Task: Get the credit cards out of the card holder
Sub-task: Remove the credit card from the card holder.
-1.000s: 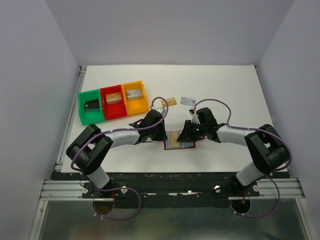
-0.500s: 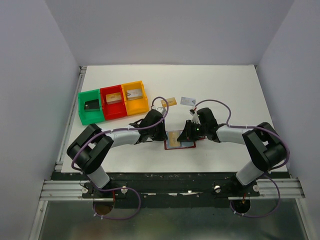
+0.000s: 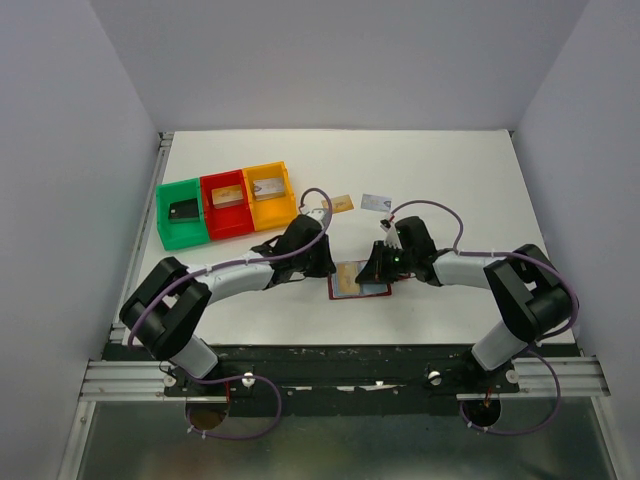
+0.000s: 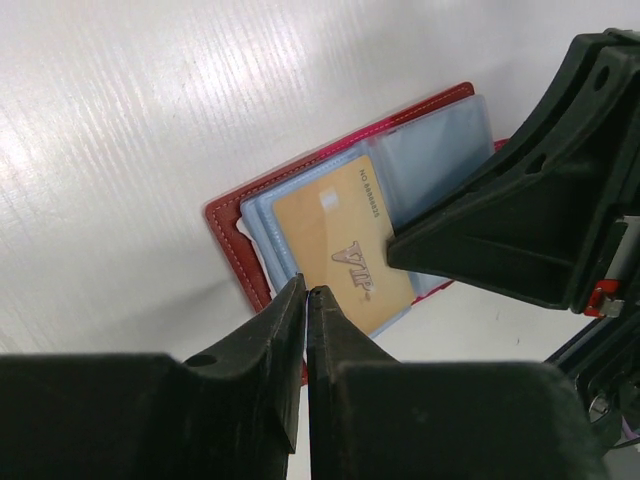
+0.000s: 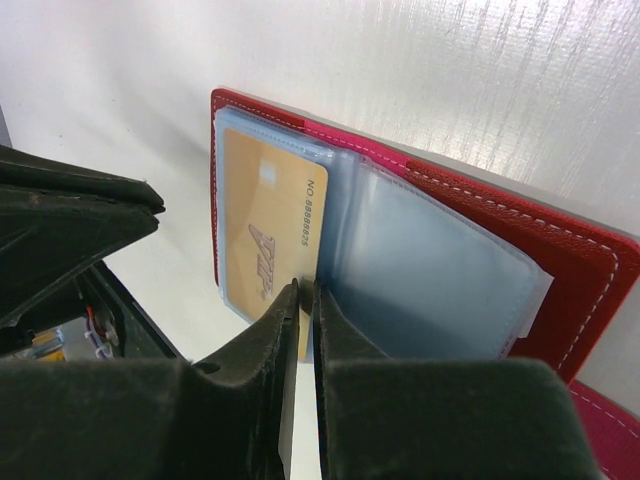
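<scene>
One wallet (image 4: 225, 215) lies open and flat on the table (image 3: 450, 170), directly under both tools and between them. It holds one gold card (image 4: 335, 245), tucked into the leftmost of its clear sleeves (image 5: 430, 270).

The left gripper (image 4: 308, 292) has its fingers drawn almost together, with only a thin slit between them. Its tips sit at the wallet's near-left edge, and I cannot tell whether they pinch anything. The right gripper (image 5: 305, 288) is just as narrow. Its tips rest on the numbered edge of the gold card, beside the next sleeve. A tan strip shows in the slit, but a real grip cannot be told.

Two loose cards lie just beyond the grippers, side by side but apart: a gold one (image 3: 343, 203) and a pale one (image 3: 375, 202).

Three bins stand in a touching row beyond and to the left of the left gripper: green bin (image 3: 170, 232), red bin (image 3: 232, 228) and orange bin (image 3: 275, 216). Each holds one small flat piece, and the one in the green bin is black (image 3: 183, 211).

The wallet's near edge lies close to the table's front edge. Bare white surface stretches beyond the loose cards and off to the right of the right gripper.
</scene>
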Robot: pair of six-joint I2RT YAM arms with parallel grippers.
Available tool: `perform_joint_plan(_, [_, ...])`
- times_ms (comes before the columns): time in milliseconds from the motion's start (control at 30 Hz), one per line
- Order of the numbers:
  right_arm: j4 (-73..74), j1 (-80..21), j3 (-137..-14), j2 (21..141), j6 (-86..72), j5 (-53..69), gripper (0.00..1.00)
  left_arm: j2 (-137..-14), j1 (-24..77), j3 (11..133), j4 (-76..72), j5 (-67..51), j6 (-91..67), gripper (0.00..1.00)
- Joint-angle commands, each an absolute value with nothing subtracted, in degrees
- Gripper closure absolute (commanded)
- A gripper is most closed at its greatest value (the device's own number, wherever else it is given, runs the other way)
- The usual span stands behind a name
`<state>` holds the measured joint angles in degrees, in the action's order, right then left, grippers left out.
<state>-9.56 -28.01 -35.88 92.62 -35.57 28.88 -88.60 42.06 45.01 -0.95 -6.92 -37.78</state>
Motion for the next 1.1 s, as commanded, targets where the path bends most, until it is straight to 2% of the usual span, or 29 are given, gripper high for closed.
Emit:
perform_joint_plan(0, [-11.4, -27.6, -34.8, 93.5, -35.7, 30.1, 0.83, -89.6, 41.9, 47.5, -1.8, -7.8, -37.1, 0.80])
perform_joint_plan(300, [-14.1, -27.3, -34.3, 93.5, -37.5, 31.9, 0.76, -93.6, 41.9, 47.1, -1.3, -6.6, -37.5, 0.84])
perform_joint_plan(700, [-18.9, -26.5, -33.3, 94.6, -40.3, 35.3, 0.76, -96.0, 41.9, 46.8, -0.7, -6.1, -37.7, 0.89])
perform_joint_plan(1067, [-30.2, -25.0, -30.4, 97.9, -45.9, 40.9, 0.73, -96.9, 41.9, 45.7, -1.5, -6.3, -38.2, 0.93])
